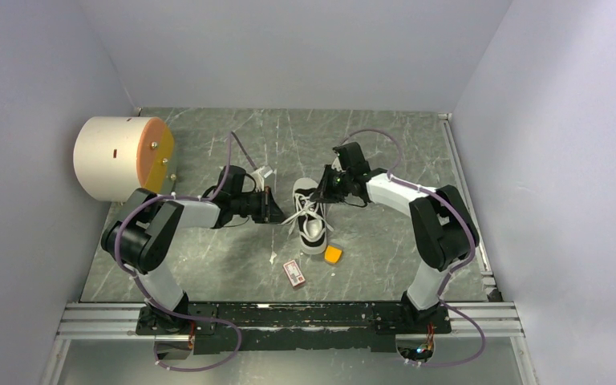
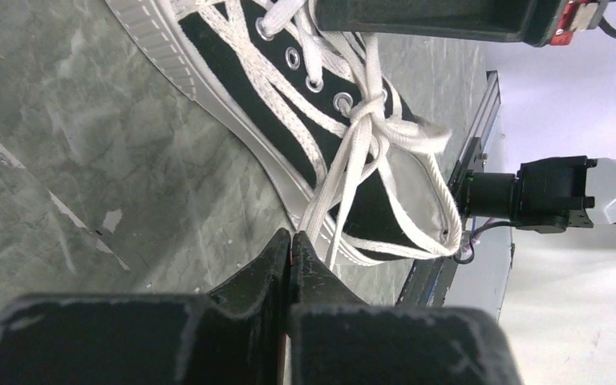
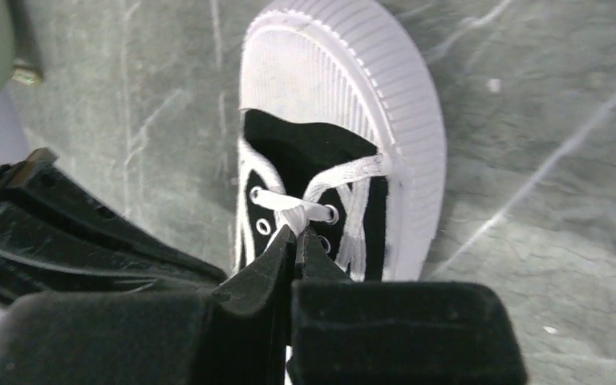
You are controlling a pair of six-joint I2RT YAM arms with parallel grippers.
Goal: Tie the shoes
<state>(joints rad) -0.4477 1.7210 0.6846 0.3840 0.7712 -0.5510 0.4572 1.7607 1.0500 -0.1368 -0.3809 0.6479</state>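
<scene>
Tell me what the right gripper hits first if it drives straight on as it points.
The laces of the sneaker, right at the tip of the right gripper and likely already touching; its white toe lies beyond.

Reaching forward and inward from the near edge with the left arm [image 1: 184,215], elbow folded low to the outside, forearm running roughly level toward the centre. Ending in the left gripper [image 1: 271,207], with fingers [image 2: 253,277] pressed flat together, no gap showing, pinching taut laces [image 2: 345,172] at the tips. Mirrored opposite with the right arm [image 1: 405,196], upper link rising steeply, forearm angled inward. Tipped downward at the right gripper [image 1: 331,184], with fingers [image 3: 253,277] likewise closed tight, tips meeting on a crossing of the laces. Set facing each other across the middle, not touching.
</scene>
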